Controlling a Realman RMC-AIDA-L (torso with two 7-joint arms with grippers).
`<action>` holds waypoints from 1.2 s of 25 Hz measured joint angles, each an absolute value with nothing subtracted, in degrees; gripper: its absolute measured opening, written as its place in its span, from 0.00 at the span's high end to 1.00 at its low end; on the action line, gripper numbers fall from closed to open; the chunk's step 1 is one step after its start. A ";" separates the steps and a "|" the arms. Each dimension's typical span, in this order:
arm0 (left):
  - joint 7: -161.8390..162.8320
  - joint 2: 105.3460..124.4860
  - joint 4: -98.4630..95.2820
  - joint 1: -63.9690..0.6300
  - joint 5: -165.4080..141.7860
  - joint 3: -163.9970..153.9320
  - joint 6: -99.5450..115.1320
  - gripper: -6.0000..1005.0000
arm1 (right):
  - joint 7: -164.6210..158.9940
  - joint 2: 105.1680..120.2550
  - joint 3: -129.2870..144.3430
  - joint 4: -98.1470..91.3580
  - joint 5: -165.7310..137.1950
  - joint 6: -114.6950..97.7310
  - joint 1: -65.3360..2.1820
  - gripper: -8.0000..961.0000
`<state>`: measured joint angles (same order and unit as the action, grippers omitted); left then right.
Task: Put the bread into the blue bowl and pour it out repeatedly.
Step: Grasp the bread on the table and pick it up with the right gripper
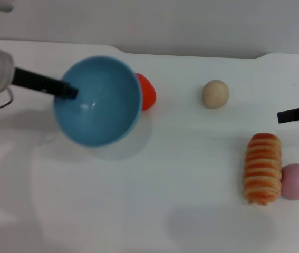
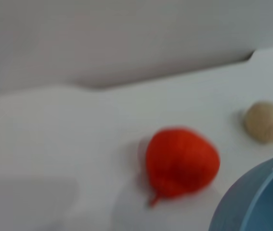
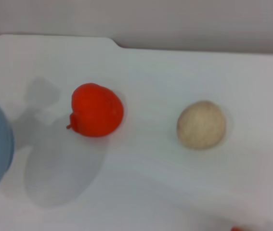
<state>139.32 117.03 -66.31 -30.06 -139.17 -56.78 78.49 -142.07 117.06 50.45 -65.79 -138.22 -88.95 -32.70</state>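
While the bread [image 1: 263, 168] lies flat on the white table [image 1: 165, 211], striped side up, at the robot's right, it touches a pink ball [image 1: 296, 181] on its outer side. You see it sits well apart from the blue bowl [image 1: 97, 100], which is empty and tipped, its opening turned toward the camera, over the table's left part with its shadow spread on the table beside it. The left gripper [image 1: 68, 90] holds the bowl by its left rim; a dark finger reaches over the edge, so the fingers are clamped on the rim. The left arm comes in from the left edge with a green light lit on it. Just behind the bowl's right rim there's a red tomato-like toy [image 1: 146, 91], partly hidden by it in the head view. A small beige ball [image 1: 215, 94] rests farther right, near the table's back edge, apart from everything. The right gripper [image 1: 297, 114] shows only as a dark tip at the right edge, above the bread and clear of it; you can't tell whether its fingers are apart or together.
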 joint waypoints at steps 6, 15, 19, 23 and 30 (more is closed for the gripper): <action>143.15 116.59 -69.30 -29.35 -146.20 -55.25 85.67 0.99 | -147.70 116.92 50.29 -64.66 -139.66 -90.79 -33.11 0.53; 142.75 117.25 -69.01 -31.43 -150.44 -57.52 88.23 0.99 | -149.20 117.13 48.56 -57.36 -143.35 -86.93 -31.86 0.54; 142.70 117.38 -68.77 -32.00 -150.52 -58.08 87.90 0.98 | -148.79 117.21 48.52 -53.14 -143.36 -82.02 -31.71 0.54; 142.07 117.43 -68.76 -32.20 -150.55 -58.18 87.45 0.98 | -147.70 117.30 48.85 -49.71 -143.10 -77.73 -32.42 0.54; 141.88 117.45 -68.36 -32.25 -150.56 -58.22 87.11 0.98 | -146.12 118.28 49.08 -46.32 -141.89 -73.06 -33.89 0.55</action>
<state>141.88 117.45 -68.36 -32.25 -150.56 -58.22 87.11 -146.12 118.28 49.08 -46.32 -141.89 -73.06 -33.89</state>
